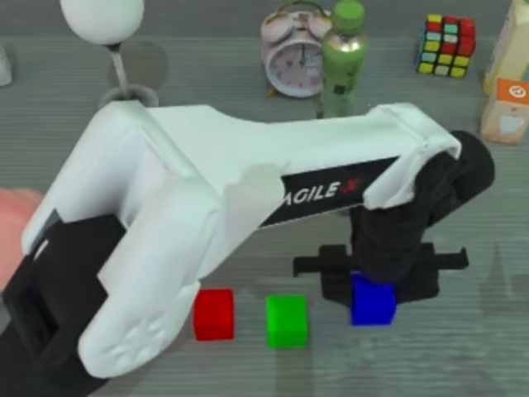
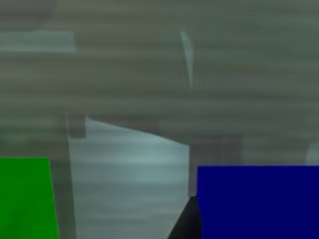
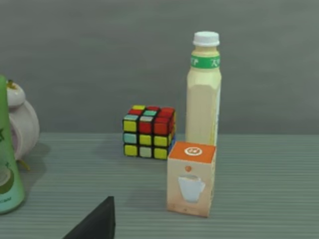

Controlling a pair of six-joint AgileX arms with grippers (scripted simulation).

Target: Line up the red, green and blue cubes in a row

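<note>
red cube (image 1: pixel 213 313) | green cube (image 1: pixel 287 320) | blue cube (image 1: pixel 372 300) | near-edge row, apart

On the desk (image 1: pixel 463 356), three cubes sit in a row across the lower middle of the top view: red cube (image 1: pixel 214 313) leftmost, green cube (image 1: pixel 287 320) just right of it, blue cube (image 1: pixel 373 300) farther right and slightly higher. The left claw (image 1: pixel 374 277) sits over the blue cube. Along the upper edge stand a clock (image 1: pixel 291 56), a bottle (image 1: pixel 344 59) just right of it, a puzzle cube (image 1: pixel 446 45) and, at the right edge, a carton (image 1: pixel 506 111).
</note>
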